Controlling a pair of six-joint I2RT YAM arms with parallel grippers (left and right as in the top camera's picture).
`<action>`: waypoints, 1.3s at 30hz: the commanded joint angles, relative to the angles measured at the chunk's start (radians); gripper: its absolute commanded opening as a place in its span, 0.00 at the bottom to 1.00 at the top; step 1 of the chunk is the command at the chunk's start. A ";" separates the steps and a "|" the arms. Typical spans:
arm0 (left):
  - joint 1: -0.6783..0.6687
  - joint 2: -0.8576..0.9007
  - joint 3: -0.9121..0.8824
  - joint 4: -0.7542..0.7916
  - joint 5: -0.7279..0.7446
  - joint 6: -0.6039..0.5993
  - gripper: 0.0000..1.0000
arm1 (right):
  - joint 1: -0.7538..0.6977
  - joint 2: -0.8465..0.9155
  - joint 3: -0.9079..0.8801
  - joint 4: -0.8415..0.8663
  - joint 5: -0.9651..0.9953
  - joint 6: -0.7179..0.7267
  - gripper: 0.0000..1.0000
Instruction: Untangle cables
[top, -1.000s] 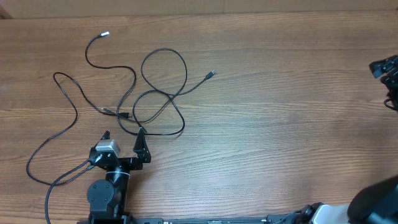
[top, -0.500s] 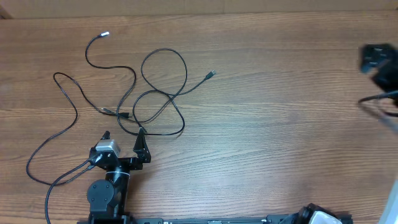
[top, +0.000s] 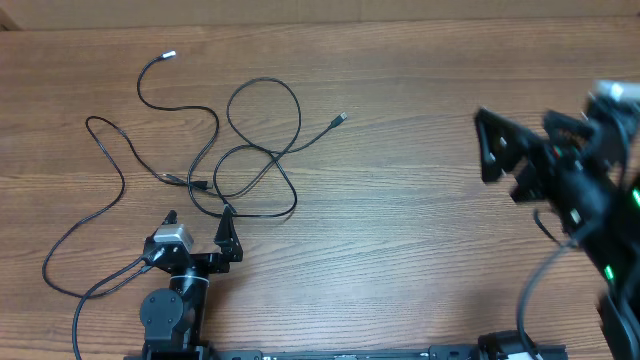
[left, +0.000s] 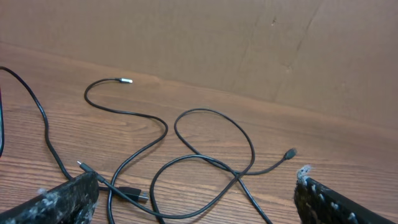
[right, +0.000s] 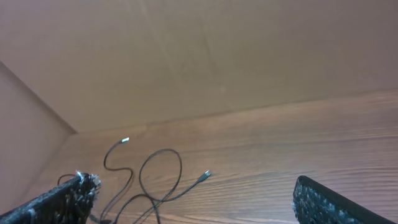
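The cables (top: 272, 152) lie in loose, crossing loops on the left half of the desk (top: 400, 230), reaching toward the far-left corner, where a silver-tipped plug (top: 168, 54) ends one cord. The left gripper (top: 200, 225) sits by the near edge with its jaws spread and empty. The nearest loop lies just beyond its fingertips (top: 228, 214), and they are not touching it. The right gripper (top: 520, 150) hangs over the right side, blurred, jaws wide apart and empty, well apart from the cables.

place: robot lab bench | wood-grain table (top: 400, 250) | cardboard backdrop (left: 186, 37)
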 joint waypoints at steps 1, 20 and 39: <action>0.000 -0.011 -0.003 -0.002 -0.009 0.027 0.99 | 0.006 -0.038 0.016 -0.019 0.055 -0.002 1.00; 0.000 -0.011 -0.003 -0.002 -0.009 0.027 1.00 | -0.035 -0.537 -0.560 0.401 0.055 -0.001 1.00; 0.000 -0.011 -0.003 -0.002 -0.009 0.027 0.99 | -0.035 -0.872 -1.207 1.268 0.047 0.030 1.00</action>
